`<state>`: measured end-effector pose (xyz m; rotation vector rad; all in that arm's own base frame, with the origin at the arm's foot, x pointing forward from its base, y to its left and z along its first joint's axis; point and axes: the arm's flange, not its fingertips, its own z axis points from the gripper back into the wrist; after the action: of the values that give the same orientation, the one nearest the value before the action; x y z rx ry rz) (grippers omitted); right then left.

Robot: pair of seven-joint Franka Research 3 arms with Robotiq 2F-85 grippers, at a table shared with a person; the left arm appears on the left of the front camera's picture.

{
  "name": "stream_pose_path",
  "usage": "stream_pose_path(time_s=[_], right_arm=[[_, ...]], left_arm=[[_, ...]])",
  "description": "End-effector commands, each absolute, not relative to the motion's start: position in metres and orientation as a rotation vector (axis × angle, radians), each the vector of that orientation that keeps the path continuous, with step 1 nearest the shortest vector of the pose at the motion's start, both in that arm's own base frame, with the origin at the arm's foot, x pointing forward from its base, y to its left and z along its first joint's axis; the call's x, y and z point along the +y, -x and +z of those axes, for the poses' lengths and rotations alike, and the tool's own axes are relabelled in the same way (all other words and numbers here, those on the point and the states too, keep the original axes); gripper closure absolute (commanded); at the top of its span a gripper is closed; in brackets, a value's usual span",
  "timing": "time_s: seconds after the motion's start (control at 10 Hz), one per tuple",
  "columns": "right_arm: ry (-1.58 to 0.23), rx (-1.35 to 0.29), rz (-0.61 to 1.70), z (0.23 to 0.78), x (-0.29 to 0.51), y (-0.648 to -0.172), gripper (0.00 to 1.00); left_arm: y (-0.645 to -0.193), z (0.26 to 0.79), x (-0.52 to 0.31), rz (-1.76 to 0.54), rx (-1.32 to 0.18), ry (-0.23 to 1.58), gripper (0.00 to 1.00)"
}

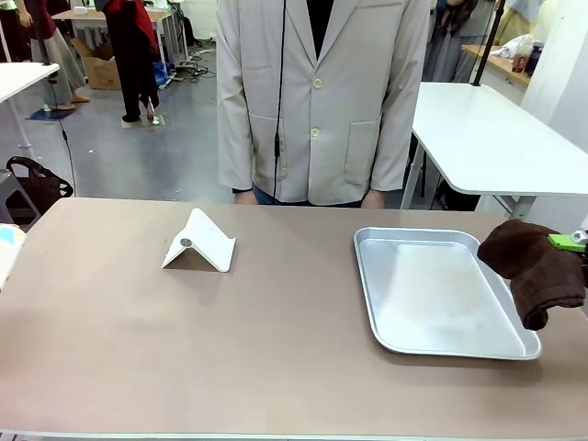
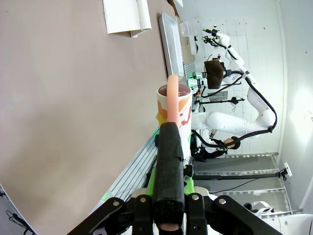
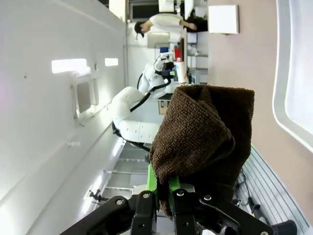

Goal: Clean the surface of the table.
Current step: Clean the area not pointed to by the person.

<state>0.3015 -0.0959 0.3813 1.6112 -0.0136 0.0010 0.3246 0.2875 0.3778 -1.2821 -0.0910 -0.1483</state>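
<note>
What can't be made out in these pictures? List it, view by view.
Front view: the right edge and the brown cloth cover most of the right gripper.
Front view: a colourful thing is cut by the left edge; unidentifiable.
Left wrist view: the black-sleeved rod in the left gripper hides part of the cup's print.

Bright, even overhead light falls on the matte counter (image 1: 110,349), so shadows are faint and soft (a thin one under the white stand (image 1: 199,242)). The silver tray (image 1: 432,294) carries a mild sheen. Both wrist views bow at their edges, with washed-out white walls.
</note>
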Motion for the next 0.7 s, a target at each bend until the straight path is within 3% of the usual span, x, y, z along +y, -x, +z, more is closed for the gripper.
stream_pose_path(time_s=[0.0, 0.6], right_arm=[[-1.613, -0.017, -0.029, 0.377, -0.108, -0.310, 0.89], [-1.611, -0.014, 0.001, 0.381, -0.096, -0.301, 0.89]], left_arm=[[-0.322, 0.382, 0.285, -0.136, -0.083, 1.283, 0.78], [-0.322, 0.382, 0.285, -0.136, -0.083, 1.283, 0.78]])
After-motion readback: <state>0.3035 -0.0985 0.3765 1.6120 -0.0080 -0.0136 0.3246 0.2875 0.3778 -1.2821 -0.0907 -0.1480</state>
